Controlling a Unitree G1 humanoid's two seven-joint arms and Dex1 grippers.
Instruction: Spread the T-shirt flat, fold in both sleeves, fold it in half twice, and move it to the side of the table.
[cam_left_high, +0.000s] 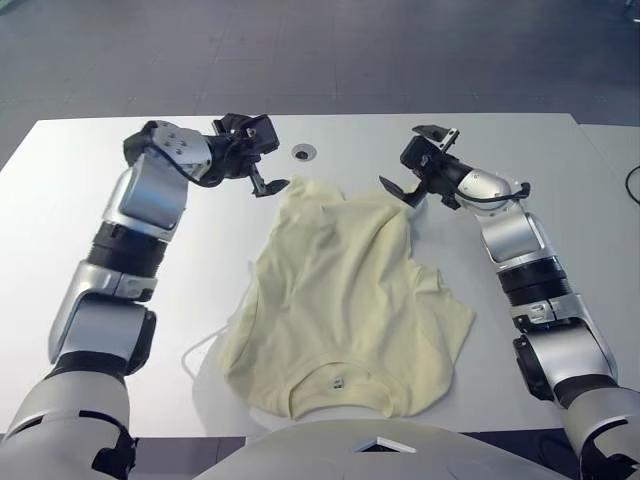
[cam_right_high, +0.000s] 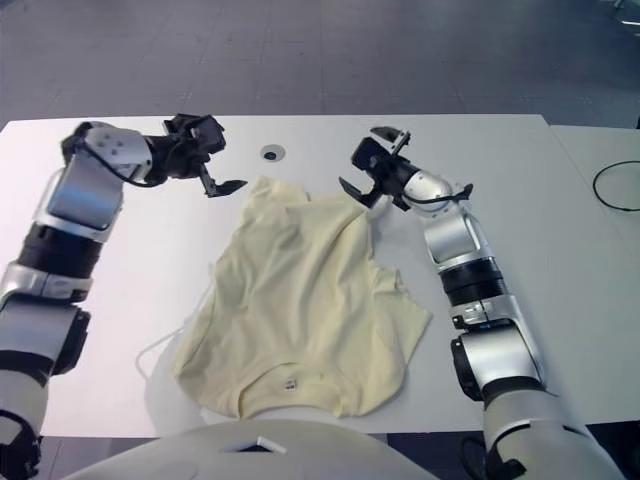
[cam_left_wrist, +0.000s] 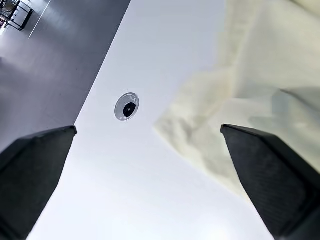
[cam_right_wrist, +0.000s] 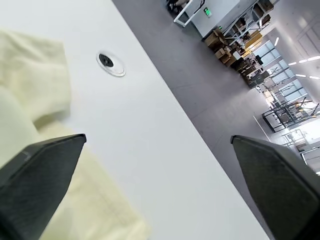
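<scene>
Left eye view: a pale yellow T-shirt (cam_left_high: 340, 300) lies rumpled on the white table (cam_left_high: 90, 180), with its collar (cam_left_high: 335, 385) at the edge nearest the robot and its hem at the far end, drawn in narrow and creased.
Sleeves: bunched against the body on both sides, not yet laid out. By that showing the spreading step is under way and no fold has been made.
Handling: thin knit cloth, judged light and limp. It will sag, wrinkle and slide over the smooth tabletop rather than hold any shape, so it needs pulling from two points at once.
Where to grip: the two far hem corners look the best hold, the left one (cam_left_high: 295, 185) and the right one (cam_left_high: 395, 200). The edge there is doubled and easy to pinch.
Left gripper (cam_left_high: 270, 186): hovers at the far-left hem corner, forearm angled inward across the table and fingers pointing more sideways than down. The jaws are spread and hold nothing. In the left wrist view the cloth corner sits between them.
Right gripper (cam_left_high: 412, 160): poised just beside the far-right hem corner, wrist turned inward toward the shirt. The jaws are wide apart and empty, the lower finger close to the cloth. Whether it touches cannot be told.
Beyond the shirt: a round cable grommet (cam_left_high: 303, 152) is set in the tabletop past the hem.
</scene>
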